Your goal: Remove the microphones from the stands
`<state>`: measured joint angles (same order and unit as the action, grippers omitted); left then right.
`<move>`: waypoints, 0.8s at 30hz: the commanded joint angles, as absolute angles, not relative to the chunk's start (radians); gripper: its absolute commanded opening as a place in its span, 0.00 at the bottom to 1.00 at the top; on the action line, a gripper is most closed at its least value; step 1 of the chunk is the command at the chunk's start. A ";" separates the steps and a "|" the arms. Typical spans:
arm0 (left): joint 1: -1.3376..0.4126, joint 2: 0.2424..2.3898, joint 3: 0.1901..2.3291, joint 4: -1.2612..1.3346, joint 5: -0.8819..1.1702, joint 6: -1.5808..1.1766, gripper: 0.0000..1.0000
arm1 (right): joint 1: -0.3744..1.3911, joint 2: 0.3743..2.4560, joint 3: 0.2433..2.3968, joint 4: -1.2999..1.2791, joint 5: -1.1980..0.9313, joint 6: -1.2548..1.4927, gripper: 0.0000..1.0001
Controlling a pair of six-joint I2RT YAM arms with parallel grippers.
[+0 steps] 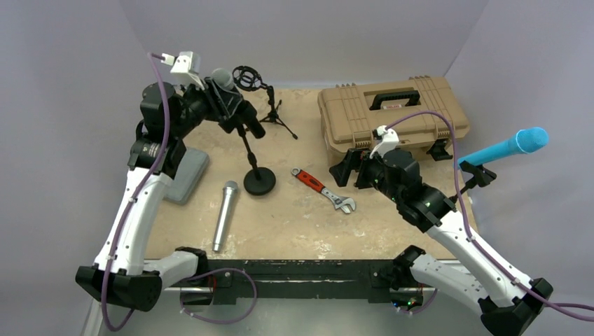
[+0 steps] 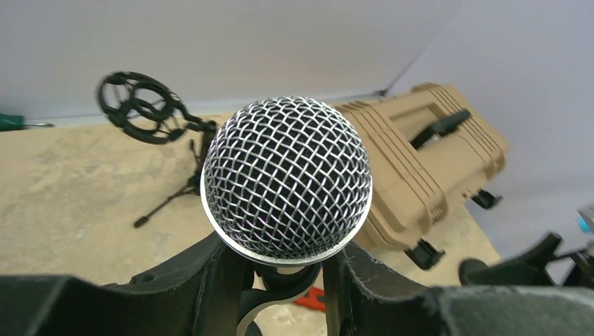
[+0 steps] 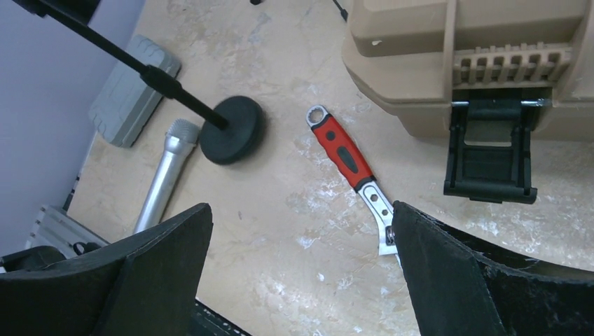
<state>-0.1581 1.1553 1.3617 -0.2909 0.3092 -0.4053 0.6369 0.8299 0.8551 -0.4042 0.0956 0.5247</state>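
Note:
A microphone with a silver mesh head and a black body sits tilted at the top of a black stand with a round base. My left gripper is shut on the microphone just below the head. Its fingers flank the neck, and the stand's clip shows between them. My right gripper hangs open and holds nothing. It is over the table beside the wrench, well to the right of the stand base.
A silver microphone lies loose in front of the stand base. A red-handled wrench lies mid-table. A tan toolbox stands at the back right, and a shock mount on a tripod at the back. A grey case lies left. A blue microphone is clamped at the right edge.

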 commanded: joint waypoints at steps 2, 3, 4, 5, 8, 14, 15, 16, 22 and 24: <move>-0.233 1.055 1.355 -0.238 0.382 -0.363 0.00 | 0.642 0.819 0.881 -0.304 0.003 0.485 0.99; -0.244 1.051 1.357 -0.259 0.396 -0.348 0.00 | 0.642 0.817 0.888 -0.297 -0.020 0.477 0.99; -0.252 1.043 1.356 -0.275 0.408 -0.333 0.00 | 0.643 0.815 0.899 -0.295 -0.041 0.464 0.99; -0.260 1.036 1.354 -0.284 0.419 -0.318 0.00 | 0.643 0.813 0.910 -0.291 -0.059 0.450 0.99; -0.279 1.016 1.322 -0.289 0.464 -0.301 0.00 | 0.643 0.816 0.951 -0.278 -0.106 0.395 0.99; -0.342 1.007 1.251 -0.268 0.508 -0.308 0.00 | 0.645 0.875 1.078 -0.265 -0.109 0.334 0.99; -0.350 1.004 1.242 -0.268 0.502 -0.307 0.00 | 0.647 0.892 1.101 -0.264 -0.112 0.332 0.99; -0.355 0.998 1.233 -0.267 0.499 -0.305 0.00 | 0.653 0.917 1.121 -0.262 -0.110 0.332 0.99; -0.357 0.939 1.186 -0.258 0.463 -0.281 0.32 | 0.750 1.019 1.221 -0.250 0.027 0.358 0.99; -0.357 0.921 1.189 -0.273 0.456 -0.260 0.49 | 0.815 1.057 1.264 -0.263 0.112 0.360 0.99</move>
<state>-0.3504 0.9642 1.1904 -0.3042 0.4641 -0.2947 0.7246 1.0023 1.1740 -0.2764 -0.0284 0.3668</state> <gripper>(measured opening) 0.397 0.987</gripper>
